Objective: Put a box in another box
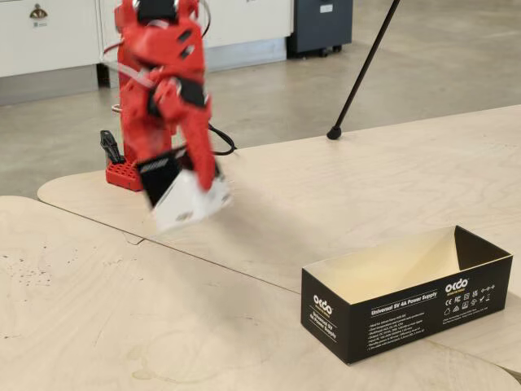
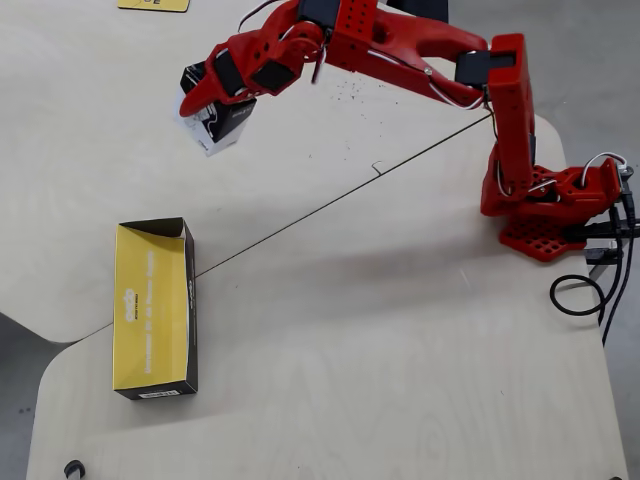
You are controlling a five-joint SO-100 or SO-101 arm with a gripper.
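Pale plywood table (image 1: pixel 342 187) made of rounded panels with visible seams, standing on a grey concrete floor; white cabinets and 1 dark cabinet at the back of the fixed view. 1 small box (image 1: pixel 183 191), black upper part and white lower part, is in the air clear of the table, tilted and motion-blurred in the fixed view; in the overhead view the same small box (image 2: pixel 212 117) sits over the upper-left part of the table. The gripper (image 1: pixel 186 167) is clamped on it, 1 red finger down the front face and the other behind; gripper (image 2: pixel 205 100) seen from above covers most of the black top. 1 red arm (image 2: pixel 420 45) reaches from its base (image 2: pixel 550 205) at the right edge of the overhead view across to the upper left. 1 long black box (image 1: pixel 407 289) rests open-topped on the table, well apart from the small box, at lower right in the fixed view, white "Universal 5V 4A Power Supply" print on its side, cream inside. From above the long black box (image 2: pixel 155 305) lies at lower left, interior yellowish, with nothing visible inside. 1 black cable (image 2: pixel 590 290) loops beside the base. 1 thin black stand leg (image 1: pixel 362 69) slants down to the table top at its back edge.
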